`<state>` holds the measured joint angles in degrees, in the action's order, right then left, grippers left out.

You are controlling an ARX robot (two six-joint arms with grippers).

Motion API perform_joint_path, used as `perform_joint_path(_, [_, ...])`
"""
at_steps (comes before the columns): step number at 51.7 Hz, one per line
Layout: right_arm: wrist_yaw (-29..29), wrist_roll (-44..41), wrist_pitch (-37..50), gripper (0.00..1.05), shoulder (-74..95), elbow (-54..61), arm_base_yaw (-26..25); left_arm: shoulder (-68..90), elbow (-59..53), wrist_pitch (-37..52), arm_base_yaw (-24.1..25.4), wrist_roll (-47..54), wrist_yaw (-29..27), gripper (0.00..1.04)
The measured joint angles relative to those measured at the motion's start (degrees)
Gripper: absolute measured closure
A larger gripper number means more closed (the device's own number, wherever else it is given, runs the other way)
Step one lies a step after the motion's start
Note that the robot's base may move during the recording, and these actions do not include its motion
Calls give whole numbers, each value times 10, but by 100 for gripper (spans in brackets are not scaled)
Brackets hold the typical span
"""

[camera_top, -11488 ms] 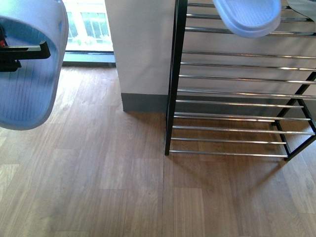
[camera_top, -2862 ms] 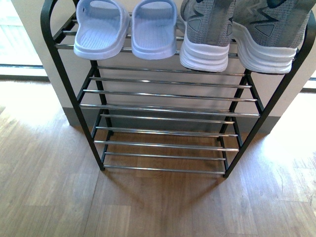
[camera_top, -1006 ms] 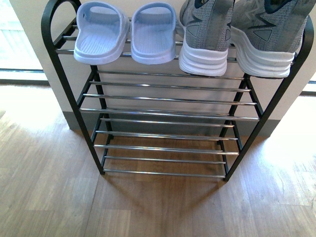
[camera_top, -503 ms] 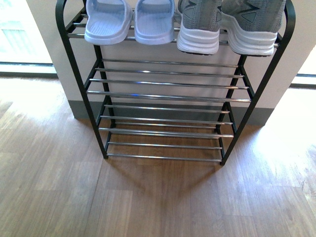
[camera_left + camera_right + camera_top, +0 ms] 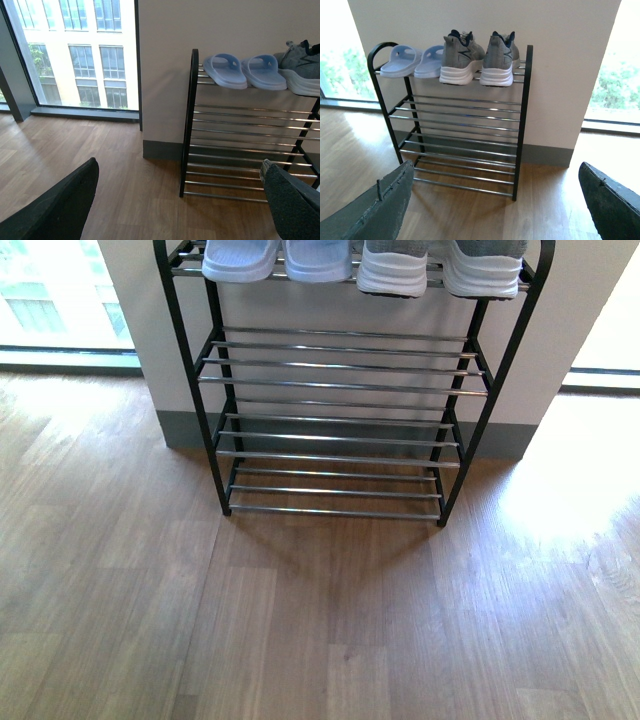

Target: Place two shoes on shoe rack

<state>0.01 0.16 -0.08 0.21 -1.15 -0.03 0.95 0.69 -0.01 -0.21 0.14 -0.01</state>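
Observation:
The shoe rack (image 5: 345, 387) stands against a white pillar, black frame with silver rods. On its top tier lie two pale blue slides (image 5: 400, 61) (image 5: 431, 62) and, beside them, two grey sneakers (image 5: 462, 62) (image 5: 499, 62) with white soles. From the front only the slides' (image 5: 240, 260) and sneakers' (image 5: 393, 275) heel ends show at the top edge. My left gripper (image 5: 180, 167) is open and empty, well back from the rack (image 5: 192, 125). My right gripper (image 5: 496, 169) is open and empty too, facing the rack (image 5: 522, 125) from a distance. Neither arm shows in the front view.
Wooden floor (image 5: 320, 620) spreads in front of the rack. The pillar (image 5: 560, 330) has a grey skirting (image 5: 185, 430). Floor-length windows (image 5: 75, 55) flank it on both sides, with bright sun patches on the floor at the right (image 5: 570, 490).
The front view has drawn back from the rack, which now looks smaller and higher in frame. The shoes stay on the top tier. Much earlier, one slide hung at the left.

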Motion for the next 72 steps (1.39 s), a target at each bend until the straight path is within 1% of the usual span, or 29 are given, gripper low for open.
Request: perform_joint_path(72, [0,0,0,9,0,0,0,0,0,0,0,0,0,9])
